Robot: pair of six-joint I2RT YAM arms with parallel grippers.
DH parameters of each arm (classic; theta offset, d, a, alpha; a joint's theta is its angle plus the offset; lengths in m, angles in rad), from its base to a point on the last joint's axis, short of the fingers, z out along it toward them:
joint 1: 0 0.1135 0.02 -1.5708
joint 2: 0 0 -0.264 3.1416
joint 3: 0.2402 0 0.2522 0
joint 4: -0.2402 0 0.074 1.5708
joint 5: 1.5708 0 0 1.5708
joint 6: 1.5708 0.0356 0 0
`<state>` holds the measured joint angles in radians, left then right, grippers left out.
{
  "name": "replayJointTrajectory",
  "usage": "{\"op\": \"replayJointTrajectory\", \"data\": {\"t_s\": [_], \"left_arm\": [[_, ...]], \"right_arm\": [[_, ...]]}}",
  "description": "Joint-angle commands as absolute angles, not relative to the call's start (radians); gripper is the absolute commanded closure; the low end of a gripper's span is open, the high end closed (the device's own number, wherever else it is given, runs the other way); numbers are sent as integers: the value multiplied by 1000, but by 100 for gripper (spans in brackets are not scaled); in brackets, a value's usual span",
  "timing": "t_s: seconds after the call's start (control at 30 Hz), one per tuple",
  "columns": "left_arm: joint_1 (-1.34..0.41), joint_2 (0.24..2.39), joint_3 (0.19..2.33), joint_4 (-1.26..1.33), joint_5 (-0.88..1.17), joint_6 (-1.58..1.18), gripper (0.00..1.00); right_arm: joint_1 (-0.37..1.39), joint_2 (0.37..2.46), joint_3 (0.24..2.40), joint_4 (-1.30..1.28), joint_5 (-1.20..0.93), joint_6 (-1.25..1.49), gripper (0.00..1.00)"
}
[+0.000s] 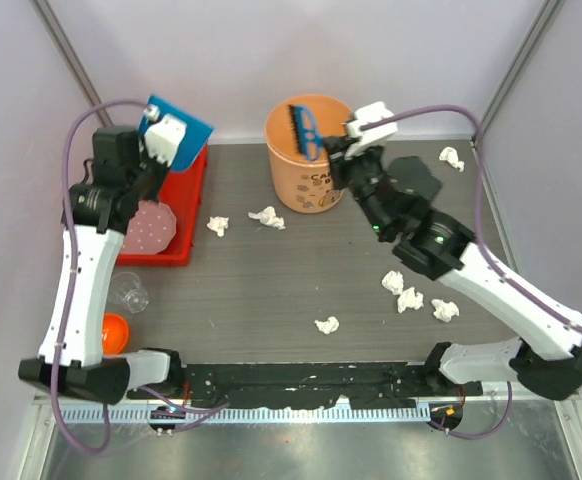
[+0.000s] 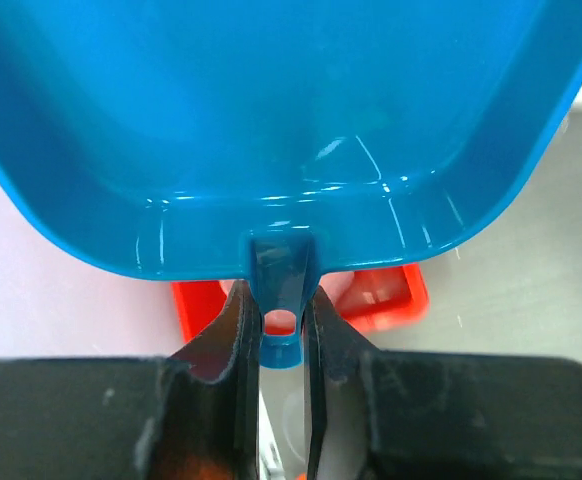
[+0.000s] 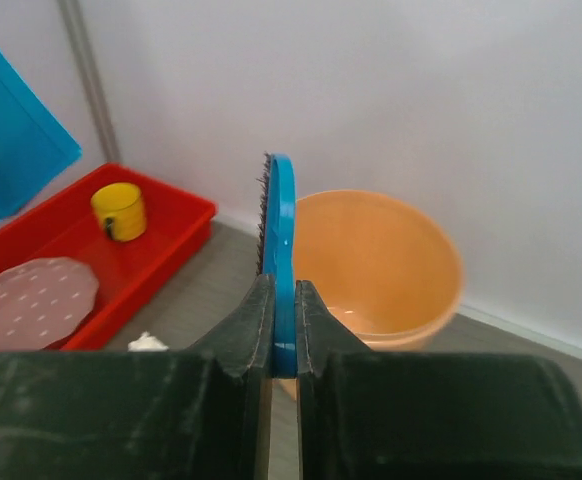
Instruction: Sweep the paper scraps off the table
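Several crumpled white paper scraps lie on the dark table (image 1: 271,280): two near the back left (image 1: 217,225) (image 1: 267,217), one at the front middle (image 1: 327,324), three at the right (image 1: 409,299) and one in the back right corner (image 1: 452,157). My left gripper (image 1: 161,135) is shut on the handle of a blue dustpan (image 1: 186,125), held up over the red tray; in the left wrist view the gripper (image 2: 281,320) clamps the dustpan (image 2: 271,120). My right gripper (image 1: 333,150) is shut on a blue brush (image 1: 301,128) above the orange bucket (image 1: 306,175). The right wrist view shows the gripper (image 3: 284,330) and brush (image 3: 281,230).
A red tray (image 1: 176,215) at the back left holds a pink plate (image 1: 151,225) and a yellow cup (image 3: 118,210). A clear glass (image 1: 129,290) and an orange bowl (image 1: 115,328) sit at the left front. Pale walls enclose the table.
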<state>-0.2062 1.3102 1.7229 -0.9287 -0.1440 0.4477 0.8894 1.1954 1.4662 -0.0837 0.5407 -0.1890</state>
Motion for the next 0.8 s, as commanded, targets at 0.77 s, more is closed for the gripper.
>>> {"op": "replayJointTrajectory", "data": {"t_s": [0.77], "left_arm": [[121,1112,1302,-989,114,374,100]], "right_arm": [[815,2236,2046,-195,-17,580,99]]}}
